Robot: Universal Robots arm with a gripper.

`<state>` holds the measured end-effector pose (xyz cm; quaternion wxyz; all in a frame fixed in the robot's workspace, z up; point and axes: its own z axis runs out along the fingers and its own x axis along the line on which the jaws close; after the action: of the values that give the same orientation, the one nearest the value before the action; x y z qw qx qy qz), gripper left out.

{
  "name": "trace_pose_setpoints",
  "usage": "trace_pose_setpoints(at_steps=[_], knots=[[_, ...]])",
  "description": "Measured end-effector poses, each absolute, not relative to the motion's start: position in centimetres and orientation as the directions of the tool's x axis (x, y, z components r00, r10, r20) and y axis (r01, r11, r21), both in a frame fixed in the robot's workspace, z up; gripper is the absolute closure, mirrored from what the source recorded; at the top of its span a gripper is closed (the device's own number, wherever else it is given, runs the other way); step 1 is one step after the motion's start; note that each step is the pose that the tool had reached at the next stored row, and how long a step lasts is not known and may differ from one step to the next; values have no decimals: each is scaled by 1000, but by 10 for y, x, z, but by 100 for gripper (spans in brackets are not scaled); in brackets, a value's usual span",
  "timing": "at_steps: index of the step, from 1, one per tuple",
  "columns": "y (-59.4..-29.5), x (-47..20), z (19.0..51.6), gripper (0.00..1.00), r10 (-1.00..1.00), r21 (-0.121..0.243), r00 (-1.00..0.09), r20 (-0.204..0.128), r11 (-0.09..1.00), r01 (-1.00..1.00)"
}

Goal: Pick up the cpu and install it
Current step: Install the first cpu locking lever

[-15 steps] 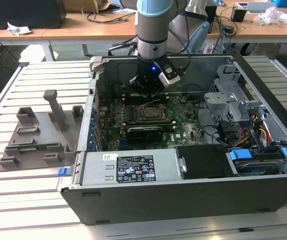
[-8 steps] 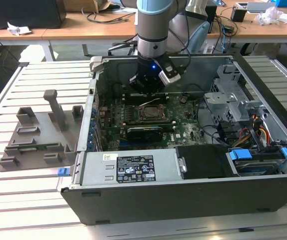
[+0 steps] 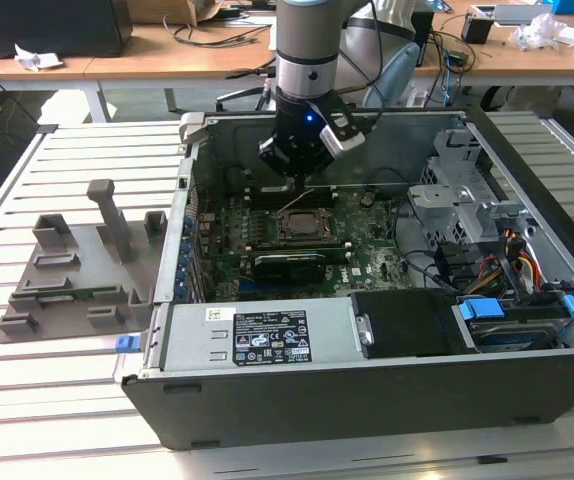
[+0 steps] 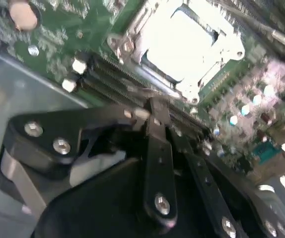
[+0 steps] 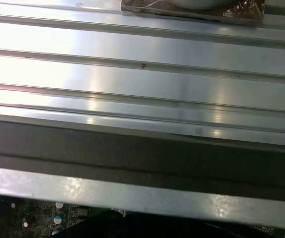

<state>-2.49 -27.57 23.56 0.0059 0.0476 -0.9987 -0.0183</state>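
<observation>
Inside open grey computer case (image 3: 387,400), black gripper (image 3: 289,186) hovers near rear wall, fingers pinched together, empty; silvery square cpu (image 3: 302,224) seated in motherboard socket just beside.

Open room lies above the motherboard (image 3: 297,240) around the socket (image 3: 302,225). The case's rear wall (image 3: 387,150), drive cage (image 3: 452,195) and power supply (image 3: 257,335) hem it in.

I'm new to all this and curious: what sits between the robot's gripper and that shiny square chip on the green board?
In the second wrist view, the dark memory slots lie between the gripper and the cpu in its socket.
</observation>
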Motion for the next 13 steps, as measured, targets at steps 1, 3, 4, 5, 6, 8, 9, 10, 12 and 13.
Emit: trace_pose_setpoints(at_steps=[1,3,4,5,6,8,9,10,12,13], knots=[[-276,-24,239,89,-95,38,-995,10,995,-95],[-276,-24,240,89,-95,38,-995,10,995,-94],[-276,-24,239,89,-95,38,-995,11,995,-95],[-276,-24,236,89,-95,38,-995,12,995,-95],[-276,-24,234,89,-95,38,-995,12,995,-95],[-276,-24,228,89,-95,38,-995,14,995,-94],[-276,-24,227,89,-95,38,-995,14,995,-95],[-276,-24,226,89,-95,38,-995,15,995,-95],[-276,-22,225,89,-95,38,-995,16,995,-94],[-276,-19,224,89,-95,38,-995,17,995,-94]])
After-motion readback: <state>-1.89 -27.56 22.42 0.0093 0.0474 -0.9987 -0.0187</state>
